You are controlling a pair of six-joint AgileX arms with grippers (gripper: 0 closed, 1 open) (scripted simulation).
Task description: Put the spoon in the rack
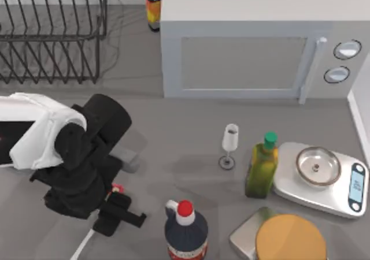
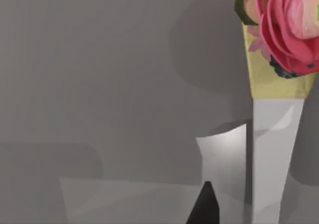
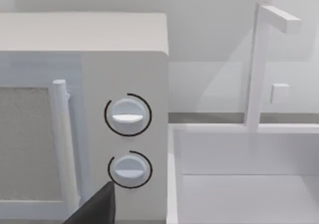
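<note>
While no label reads — left gripper (image 1: 115, 205) over spoon (image 1: 84, 244) | claw: cannot tell

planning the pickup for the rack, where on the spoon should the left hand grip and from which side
Grip the spoon on its slim white handle, coming straight down from above: it appears to lie flat on the table, its pink-and-yellow end bulkier. The left hand sits right over it; the rack stands at the top view's far left.
</note>
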